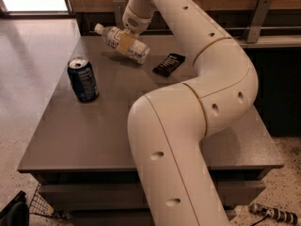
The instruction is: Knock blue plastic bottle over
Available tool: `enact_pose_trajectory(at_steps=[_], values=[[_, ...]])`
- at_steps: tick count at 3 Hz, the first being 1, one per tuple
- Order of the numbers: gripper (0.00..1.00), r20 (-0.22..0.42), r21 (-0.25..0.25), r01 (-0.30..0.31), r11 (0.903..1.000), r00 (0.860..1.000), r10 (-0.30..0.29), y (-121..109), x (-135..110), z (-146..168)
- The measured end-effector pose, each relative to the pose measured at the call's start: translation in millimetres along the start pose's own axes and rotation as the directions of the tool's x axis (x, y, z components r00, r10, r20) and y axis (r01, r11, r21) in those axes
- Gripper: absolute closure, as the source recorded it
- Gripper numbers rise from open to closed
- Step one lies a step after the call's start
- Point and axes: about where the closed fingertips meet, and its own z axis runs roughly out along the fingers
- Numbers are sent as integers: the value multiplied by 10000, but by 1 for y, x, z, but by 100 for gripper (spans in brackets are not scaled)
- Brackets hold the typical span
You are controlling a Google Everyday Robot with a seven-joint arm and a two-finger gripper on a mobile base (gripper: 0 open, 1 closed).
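The blue plastic bottle (111, 36), clear with a white cap and a pale label, hangs tilted above the far part of the grey table (89, 131). Its cap points up and left and its base points down and right. My gripper (125, 42) reaches in from the top on the white arm and is shut around the bottle's middle. The bottle casts a shadow on the table just below it.
A dark blue soda can (83, 79) stands upright on the table's left, in front of the bottle. A black packet (168, 64) lies flat to the bottle's right. My arm's large elbow (221, 88) covers the table's right half. A wooden wall and metal rail (257, 18) stand behind.
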Motion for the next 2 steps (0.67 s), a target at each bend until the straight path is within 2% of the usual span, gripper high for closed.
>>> enact_pose_trajectory(at_steps=[1,2], values=[[100,-29,-1046,388,9938,9992,-393,20,-3,25],[88,-19,-1247,457,9911,9989,-463,23,-5,32]])
